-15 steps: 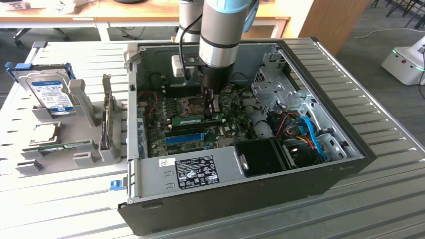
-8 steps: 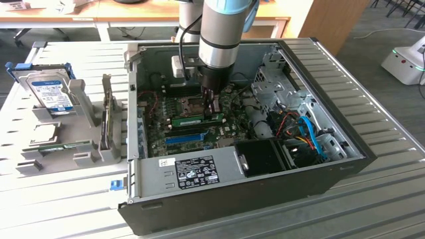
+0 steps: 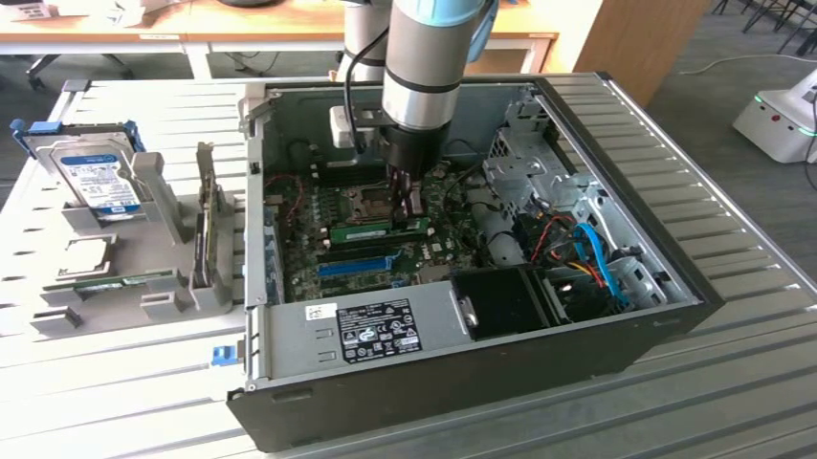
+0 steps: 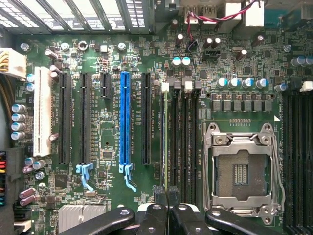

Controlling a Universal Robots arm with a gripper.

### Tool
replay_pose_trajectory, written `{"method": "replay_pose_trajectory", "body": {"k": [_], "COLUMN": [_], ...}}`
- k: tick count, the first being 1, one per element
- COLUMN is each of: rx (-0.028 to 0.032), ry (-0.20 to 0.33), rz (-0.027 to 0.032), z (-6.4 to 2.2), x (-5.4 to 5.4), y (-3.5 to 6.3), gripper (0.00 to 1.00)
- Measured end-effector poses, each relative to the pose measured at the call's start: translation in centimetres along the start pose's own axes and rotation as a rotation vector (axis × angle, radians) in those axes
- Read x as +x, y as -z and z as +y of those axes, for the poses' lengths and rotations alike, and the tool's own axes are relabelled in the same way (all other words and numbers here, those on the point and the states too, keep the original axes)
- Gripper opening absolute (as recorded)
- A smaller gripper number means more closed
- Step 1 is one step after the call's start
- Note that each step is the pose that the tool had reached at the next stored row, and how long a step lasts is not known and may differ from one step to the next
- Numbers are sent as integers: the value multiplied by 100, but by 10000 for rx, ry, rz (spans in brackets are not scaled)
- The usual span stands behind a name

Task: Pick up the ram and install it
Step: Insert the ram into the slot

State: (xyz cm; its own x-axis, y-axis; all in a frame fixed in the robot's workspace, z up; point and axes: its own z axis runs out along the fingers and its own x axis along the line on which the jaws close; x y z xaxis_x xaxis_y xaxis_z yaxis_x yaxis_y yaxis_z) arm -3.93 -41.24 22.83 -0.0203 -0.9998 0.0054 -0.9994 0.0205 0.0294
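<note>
The ram [image 3: 379, 229], a thin green stick, stands on edge in a memory slot on the motherboard inside the open computer case [image 3: 664, 316]. In the wrist view the ram [image 4: 166, 137] shows edge-on as a thin greenish line running up to my fingertips [image 4: 160, 196]. My gripper [image 3: 411, 208] reaches straight down into the case at the ram's end on the exterior view's right. The gripper [image 4: 167, 195] is shut, its two dark fingers pressed together over the ram's top edge.
A long blue slot [image 4: 125, 117] and black slots lie beside the ram's slot, with the CPU socket [image 4: 242, 171] on the other side. Outside the case, a grey rack [image 3: 141, 287] holds a hard drive [image 3: 96, 177] and other parts. Cables and a fan [image 3: 511, 301] crowd the case's near corner.
</note>
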Motion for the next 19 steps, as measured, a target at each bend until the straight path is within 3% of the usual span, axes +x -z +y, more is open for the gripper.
{"method": "replay_pose_trajectory", "body": {"k": [13, 17, 19], "rx": [-42, -135, -145], "ry": [0, 1, -1], "rz": [3, 28, 28], "z": [-1, -9, -11], "x": [1, 1, 1], "y": [33, 34, 34], "gripper": [12, 12, 12]}}
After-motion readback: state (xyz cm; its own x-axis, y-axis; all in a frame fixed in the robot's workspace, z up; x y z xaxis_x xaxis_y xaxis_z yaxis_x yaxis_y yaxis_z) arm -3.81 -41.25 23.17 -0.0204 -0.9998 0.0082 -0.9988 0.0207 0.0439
